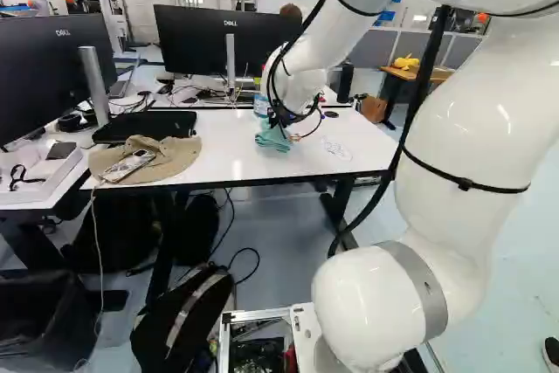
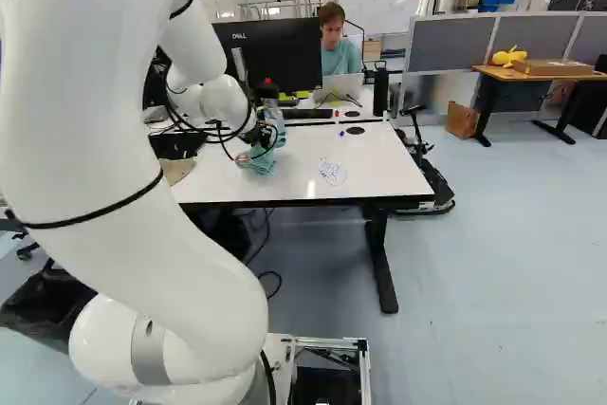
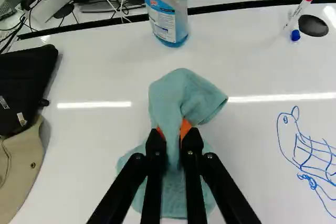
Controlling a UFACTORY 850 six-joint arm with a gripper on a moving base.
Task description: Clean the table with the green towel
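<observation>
In the left base view the gripper [image 1: 281, 118] is over the white table [image 1: 288, 166], at the green towel [image 1: 273, 139]. The wrist view shows the gripper [image 3: 172, 137] shut on the towel [image 3: 181, 92], cloth pinched between its orange pads. Part of the towel flops ahead of the fingers and part spreads beneath them on the table. Blue marker scribbles [image 3: 310, 153] lie on the tabletop to one side of the gripper, apart from the towel.
Ahead of the towel stands a spray bottle [image 3: 167, 11] with blue liquid. A red-capped marker [image 3: 304, 4] is near a round black desk inset. A beige hat [image 1: 162, 159] and black case [image 1: 144, 127] lie on the other side. Monitors [image 1: 229, 41] stand behind.
</observation>
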